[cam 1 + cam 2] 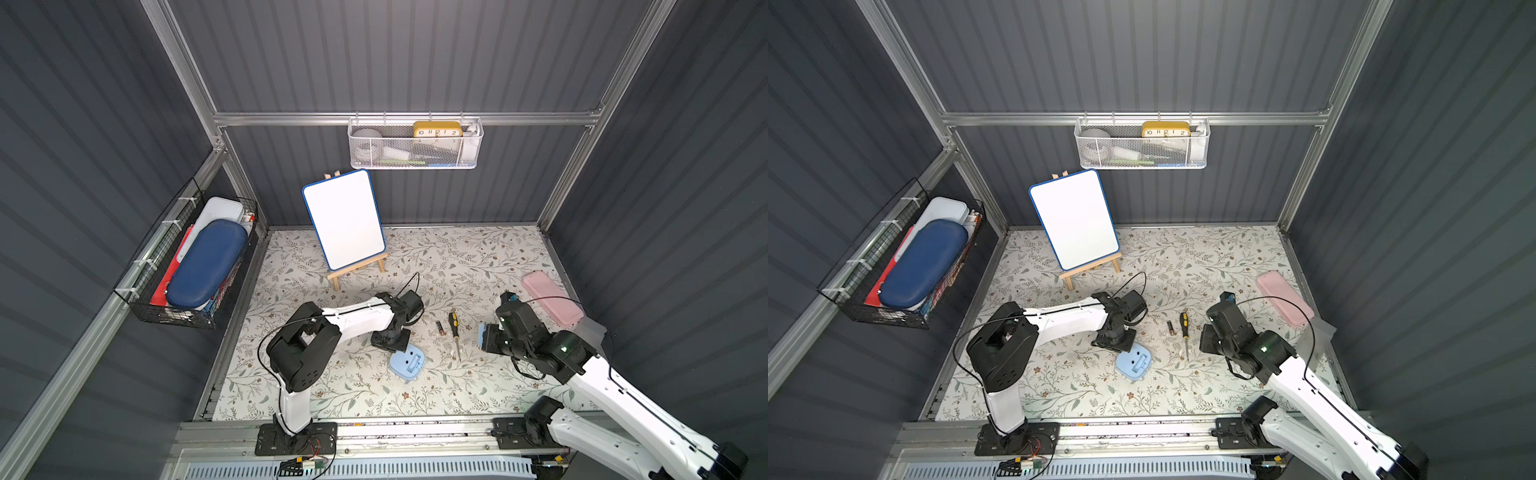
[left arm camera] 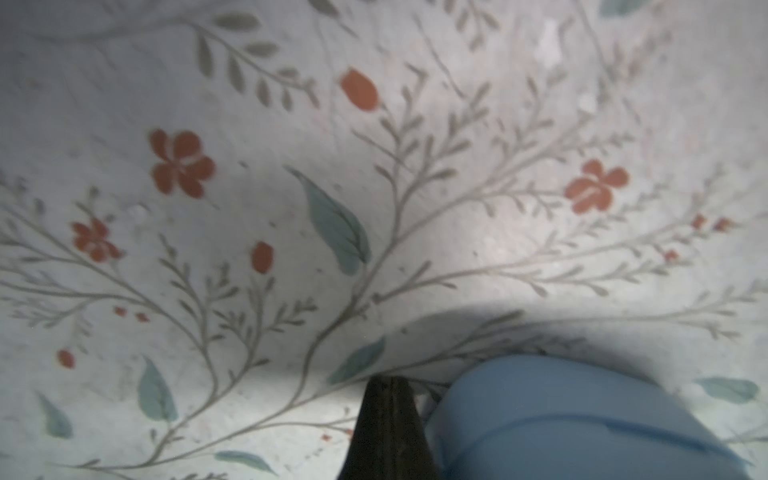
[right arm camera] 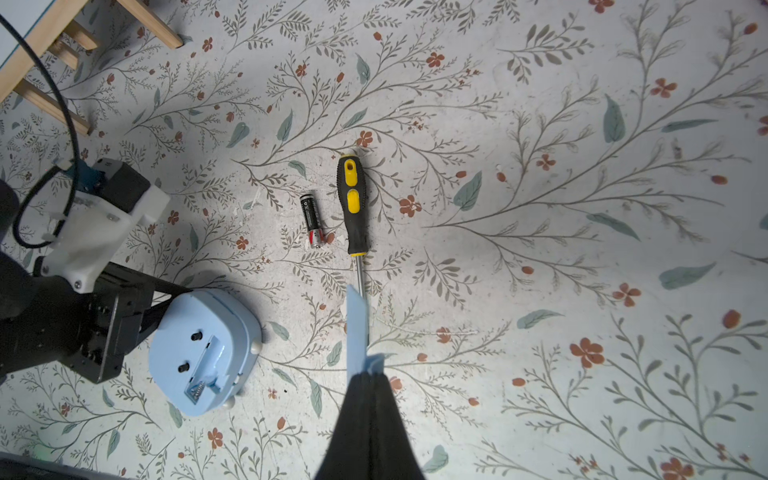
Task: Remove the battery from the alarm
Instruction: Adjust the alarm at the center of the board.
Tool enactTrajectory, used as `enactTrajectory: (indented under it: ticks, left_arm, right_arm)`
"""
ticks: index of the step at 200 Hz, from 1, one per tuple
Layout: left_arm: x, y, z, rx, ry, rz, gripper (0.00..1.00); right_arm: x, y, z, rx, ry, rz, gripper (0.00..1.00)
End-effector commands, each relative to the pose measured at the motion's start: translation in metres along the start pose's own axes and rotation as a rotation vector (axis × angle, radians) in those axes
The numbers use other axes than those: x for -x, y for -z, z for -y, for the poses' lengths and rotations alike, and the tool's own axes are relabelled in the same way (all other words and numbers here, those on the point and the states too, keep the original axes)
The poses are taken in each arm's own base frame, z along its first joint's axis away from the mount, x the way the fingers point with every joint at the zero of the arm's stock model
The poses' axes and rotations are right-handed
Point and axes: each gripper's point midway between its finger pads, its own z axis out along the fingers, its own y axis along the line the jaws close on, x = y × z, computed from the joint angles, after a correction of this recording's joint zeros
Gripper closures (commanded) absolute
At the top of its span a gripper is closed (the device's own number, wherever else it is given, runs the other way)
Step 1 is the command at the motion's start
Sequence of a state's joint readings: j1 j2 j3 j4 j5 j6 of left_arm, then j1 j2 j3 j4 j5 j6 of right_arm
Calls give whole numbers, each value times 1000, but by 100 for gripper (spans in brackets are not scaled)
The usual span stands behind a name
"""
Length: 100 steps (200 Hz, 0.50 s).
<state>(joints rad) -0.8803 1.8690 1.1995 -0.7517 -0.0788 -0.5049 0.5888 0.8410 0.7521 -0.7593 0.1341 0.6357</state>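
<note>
The light-blue alarm (image 1: 407, 365) (image 1: 1133, 365) (image 3: 203, 353) lies face down on the floral table, its back slot open with only a spring showing in it. The battery (image 1: 439, 327) (image 1: 1170, 327) (image 3: 312, 219), dark with a red and silver end, lies loose on the table beside the screwdriver (image 3: 353, 208). My left gripper (image 2: 388, 380) is shut with nothing in it, its tips low at the alarm's (image 2: 561, 415) rim. My right gripper (image 3: 370, 376) hovers right of the alarm, shut on a thin light-blue cover plate (image 3: 357, 328) (image 1: 481, 336).
A whiteboard on a wooden easel (image 1: 343, 220) stands at the back. A pink case (image 1: 552, 297) lies at the far right. A white mesh basket (image 1: 415, 160) on the back wall holds a yellow clock (image 1: 437, 129). A black wire basket (image 1: 187, 266) hangs on the left wall.
</note>
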Motion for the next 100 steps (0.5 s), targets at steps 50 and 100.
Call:
enactTrajectory:
  ticks: [50, 100]
  left_arm:
    - [-20, 10, 30, -188, 143, 5, 100]
    - [-28, 15, 48, -328, 148, 18, 100]
  right_arm:
    - [-31, -31, -36, 204, -95, -155, 97]
    - [-59, -44, -65, 393, -203, -259, 97]
